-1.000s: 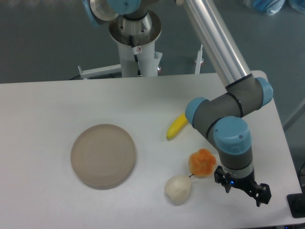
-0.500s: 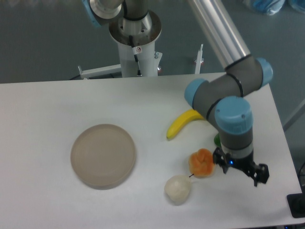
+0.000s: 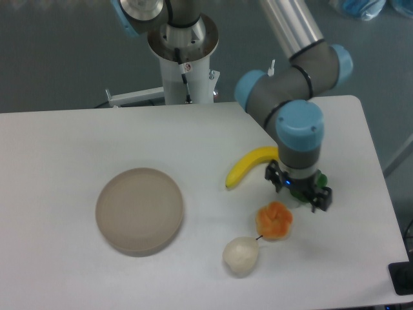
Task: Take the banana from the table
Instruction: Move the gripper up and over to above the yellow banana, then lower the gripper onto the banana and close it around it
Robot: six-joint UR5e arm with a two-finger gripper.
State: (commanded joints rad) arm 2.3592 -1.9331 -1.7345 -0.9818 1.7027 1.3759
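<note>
A white table (image 3: 77, 139) fills the frame, grey floor behind it. My gripper (image 3: 299, 188) hangs right of centre, empty, its fingers spread apart, just right of the yellow banana (image 3: 248, 165) lying on the table, above an orange fruit (image 3: 273, 220).

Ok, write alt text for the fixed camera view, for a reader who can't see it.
A robot arm's hand hovers low over a white table, just right of a small yellow banana lying flat. In front of it sit an orange lumpy fruit and a whitish garlic-like object; a round beige plate lies to the left.
</note>
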